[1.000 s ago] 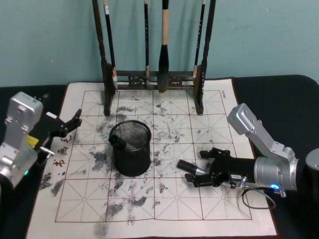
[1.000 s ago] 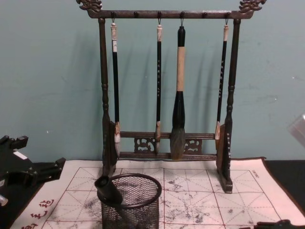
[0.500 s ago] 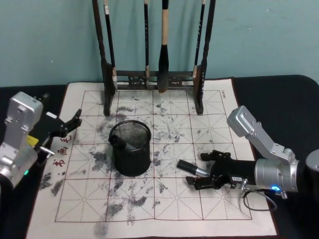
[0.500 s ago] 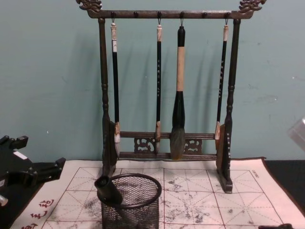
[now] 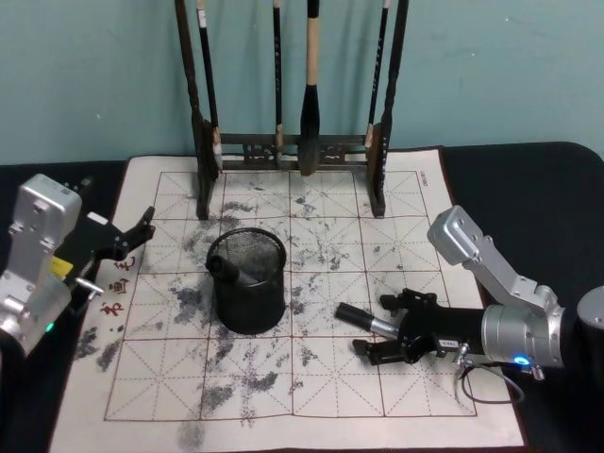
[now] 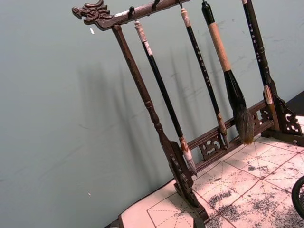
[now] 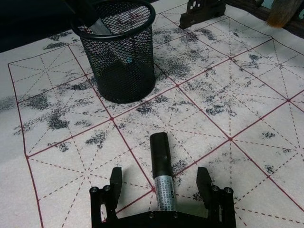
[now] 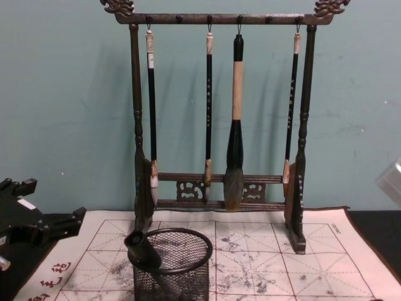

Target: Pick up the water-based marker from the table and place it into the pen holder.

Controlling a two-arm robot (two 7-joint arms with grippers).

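Right hand (image 5: 377,327) spread wide at lower right of the head view, one finger on either side of the marker (image 5: 359,317), not touching it. Black-capped, silver-barrelled, the marker lies flat on the mat (image 5: 321,401), right of the pen holder (image 5: 248,294). Left hand (image 5: 125,243) parked mid-left.

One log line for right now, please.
right gripper: open, jaws straddling marker | marker: flat on mat, ungripped | pen holder: upright | left gripper: open, parked at mat's left edge
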